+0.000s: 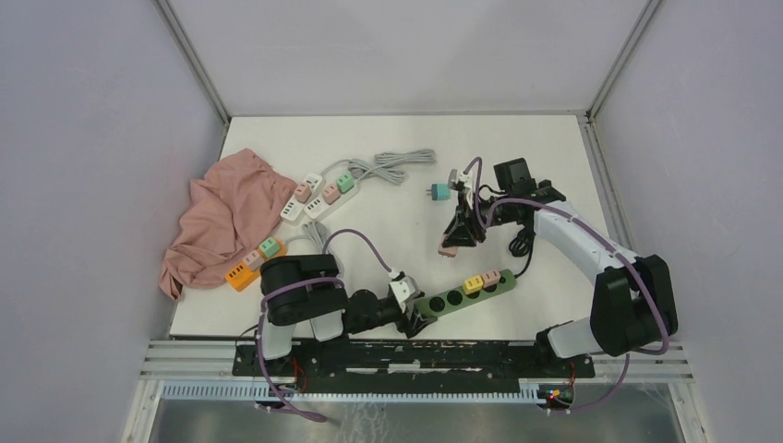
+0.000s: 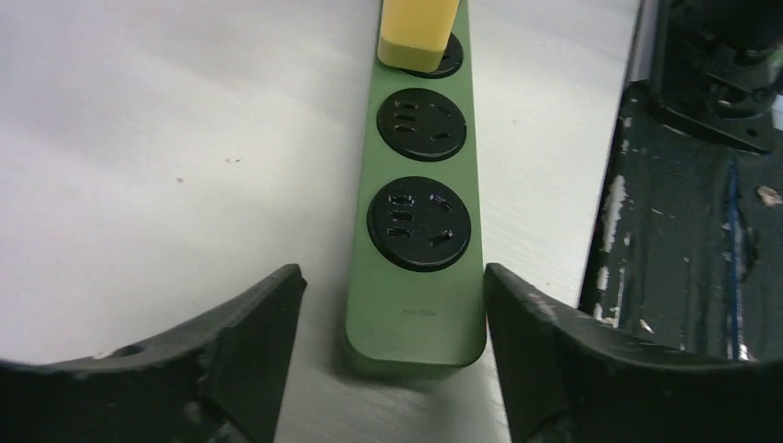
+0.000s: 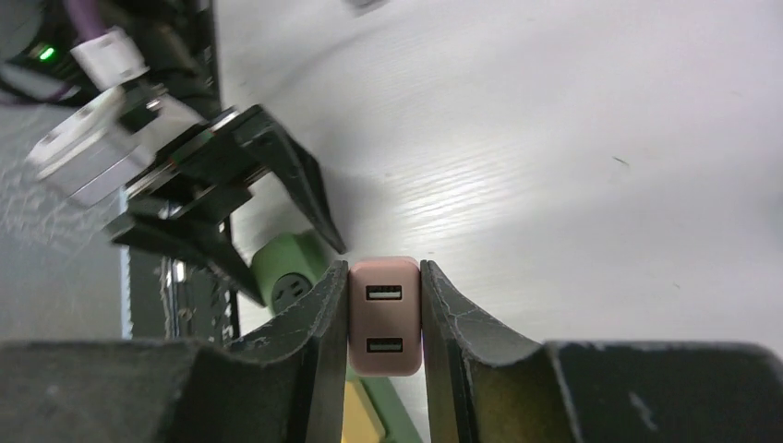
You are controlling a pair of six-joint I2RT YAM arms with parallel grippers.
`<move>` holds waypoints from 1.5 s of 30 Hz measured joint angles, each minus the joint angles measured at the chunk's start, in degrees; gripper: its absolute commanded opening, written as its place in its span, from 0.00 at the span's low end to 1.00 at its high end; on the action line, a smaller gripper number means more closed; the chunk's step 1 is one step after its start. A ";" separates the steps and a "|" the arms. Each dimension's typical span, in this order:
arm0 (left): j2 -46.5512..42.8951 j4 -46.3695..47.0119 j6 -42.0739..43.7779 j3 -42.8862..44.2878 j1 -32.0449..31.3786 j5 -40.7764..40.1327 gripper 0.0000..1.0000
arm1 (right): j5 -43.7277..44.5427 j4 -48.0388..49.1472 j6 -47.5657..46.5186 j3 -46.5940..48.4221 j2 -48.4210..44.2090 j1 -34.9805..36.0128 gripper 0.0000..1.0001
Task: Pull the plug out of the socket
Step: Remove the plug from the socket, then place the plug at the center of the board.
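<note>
A green power strip [image 1: 452, 295] lies near the table's front edge with a yellow plug [image 1: 473, 283] and a pink plug [image 1: 492, 276] standing in it. My left gripper [image 1: 417, 320] is open, its fingers on either side of the strip's [image 2: 415, 295] near end. That view shows two bare sockets and the yellow plug [image 2: 417, 32] beyond them. My right gripper [image 1: 454, 242] hangs behind the strip, shut on another pink plug [image 3: 385, 318] with two USB ports. This plug [image 1: 448, 249] is apart from the strip.
A pink cloth [image 1: 222, 217] lies at the left, beside white power strips [image 1: 314, 194] with plugs and an orange strip [image 1: 245, 272]. A teal plug [image 1: 439, 192] and a grey cable [image 1: 392, 166] lie farther back. A metal rail [image 1: 415, 355] borders the near edge.
</note>
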 measured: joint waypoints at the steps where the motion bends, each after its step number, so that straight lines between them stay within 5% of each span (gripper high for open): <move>1: -0.11 0.02 -0.15 0.00 0.04 -0.48 0.85 | 1.09 2.21 3.04 -0.17 0.31 -0.68 0.01; 13: -10.19 -7.04 -0.28 -3.26 0.15 -5.40 0.89 | 19.69 24.41 34.16 4.07 16.35 -2.86 0.07; 18: -19.23 -13.31 -0.26 -4.55 0.15 -6.67 0.89 | 24.81 29.40 42.84 11.19 25.64 -3.80 0.22; 25: -29.42 -23.02 -0.17 -4.68 0.15 -7.89 0.89 | 27.04 31.50 49.31 14.95 33.05 -4.37 0.58; 30: -34.88 -28.24 -0.15 -4.90 0.15 -8.61 0.89 | 28.59 28.85 47.67 15.96 33.16 -4.85 0.79; 38: -40.85 -31.69 -0.79 -5.16 0.15 -8.55 0.92 | 28.20 20.98 38.25 16.13 27.58 -10.12 0.79; 45: -42.25 -30.80 -5.46 -5.62 0.15 -8.63 0.99 | 19.54 6.34 19.21 15.74 12.26 -12.61 0.78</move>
